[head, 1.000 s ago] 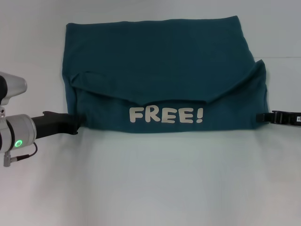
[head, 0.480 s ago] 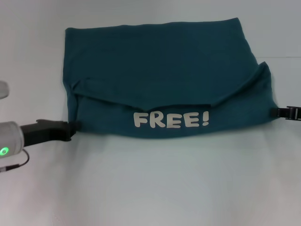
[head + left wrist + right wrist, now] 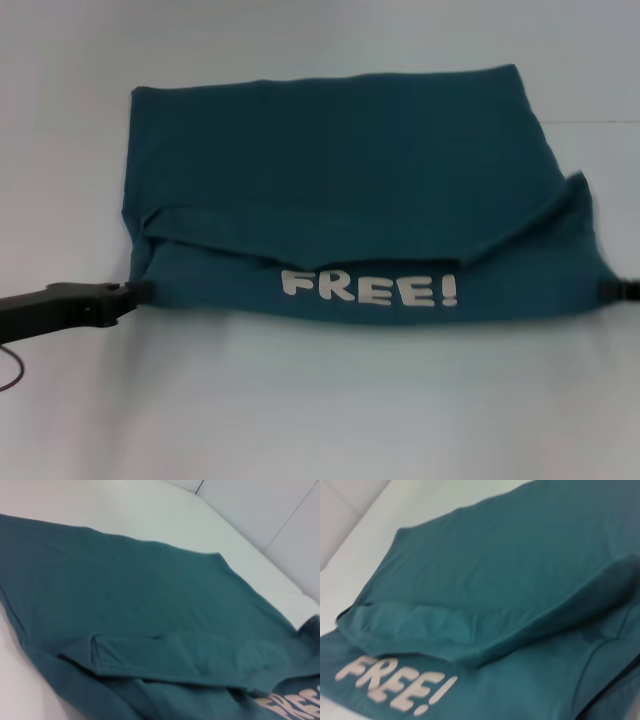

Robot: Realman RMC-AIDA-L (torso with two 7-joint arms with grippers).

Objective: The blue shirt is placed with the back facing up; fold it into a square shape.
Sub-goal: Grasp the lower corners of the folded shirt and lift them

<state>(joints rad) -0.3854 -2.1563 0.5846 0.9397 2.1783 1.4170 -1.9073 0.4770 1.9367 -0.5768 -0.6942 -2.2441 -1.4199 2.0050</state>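
- You had the blue shirt (image 3: 340,210) lying across the white bench (image 3: 320,400), its near part doubled over so that the white "FREE!" lettering (image 3: 370,289) faced up along the near edge.
- Above the lettering, the plain fabric showed a folded flap edge sagging toward the middle of the shirt.
- Your left pincer (image 3: 125,296) sat at the shirt's near left corner, touching the cloth; it was clenched on the fabric.
- Your right pincer (image 3: 612,289) was barely in the head view, at the shirt's near right corner, and it was clenched on the fabric too.
- Both wrist views showed the shirt (image 3: 150,615) only, with the lettering (image 3: 395,684) close by.
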